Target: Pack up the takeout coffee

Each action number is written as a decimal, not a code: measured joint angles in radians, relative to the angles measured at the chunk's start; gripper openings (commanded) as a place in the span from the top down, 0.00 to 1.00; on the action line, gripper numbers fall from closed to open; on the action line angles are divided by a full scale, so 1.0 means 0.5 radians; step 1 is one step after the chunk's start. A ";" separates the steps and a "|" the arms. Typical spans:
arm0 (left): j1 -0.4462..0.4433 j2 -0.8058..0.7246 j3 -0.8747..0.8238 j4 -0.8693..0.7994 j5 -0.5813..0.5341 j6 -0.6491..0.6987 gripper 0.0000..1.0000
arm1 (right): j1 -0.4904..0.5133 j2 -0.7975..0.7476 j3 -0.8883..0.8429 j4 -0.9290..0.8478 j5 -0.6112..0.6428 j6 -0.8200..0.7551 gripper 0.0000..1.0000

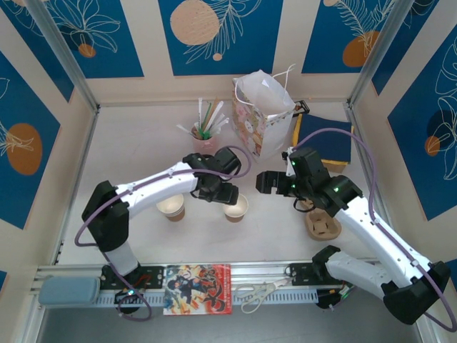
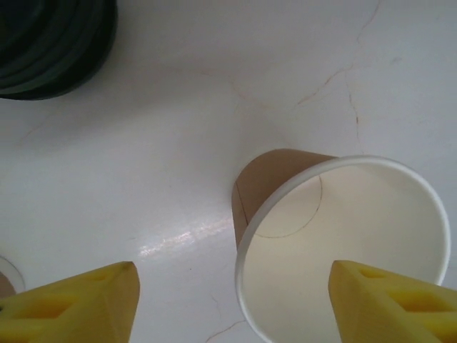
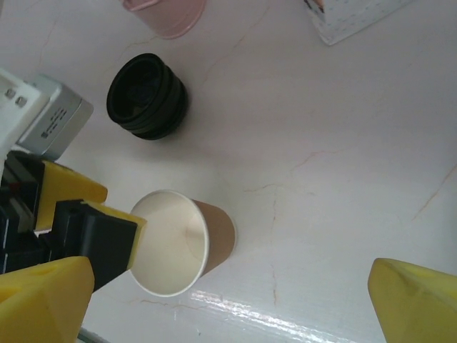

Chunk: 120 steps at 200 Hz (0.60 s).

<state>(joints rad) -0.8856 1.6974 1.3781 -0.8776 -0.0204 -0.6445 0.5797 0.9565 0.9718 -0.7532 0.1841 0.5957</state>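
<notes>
Kraft-brown outside and cream-white inside, the small round paper cup (image 1: 236, 208) is standing upright near the middle of the pale marbled table (image 1: 128, 143). We are seeing the left gripper (image 1: 224, 194) hanging just over the cup's far-left rim, jaws spread and clasping nothing. In the left wrist view one yellow finger (image 2: 389, 304) is hanging above the cup's mouth, while the other finger (image 2: 71, 304) is hanging outside its wall, over bare table. The right gripper (image 1: 265, 182) is hanging just right of the cup and slightly farther back, jaws wide apart and empty. A second brown paper cup (image 1: 171, 208) is standing to the left, and a stack of black round lids (image 3: 146, 96) is sitting near the task's cup.
</notes>
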 measured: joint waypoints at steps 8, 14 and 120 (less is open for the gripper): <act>0.021 -0.011 0.009 -0.007 -0.005 0.008 0.16 | 0.019 0.001 0.000 0.014 0.002 0.001 0.01; 0.041 -0.018 0.017 -0.009 -0.013 0.011 0.14 | 0.027 0.002 0.001 0.023 0.002 0.001 0.01; 0.598 -0.079 0.084 -0.040 -0.086 0.122 0.03 | 0.047 0.363 0.227 0.099 -0.018 0.034 0.01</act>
<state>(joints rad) -0.5865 1.6577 1.4200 -0.8978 -0.0635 -0.5835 0.6029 1.1381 1.0851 -0.7036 0.1753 0.6125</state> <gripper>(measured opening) 0.988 0.989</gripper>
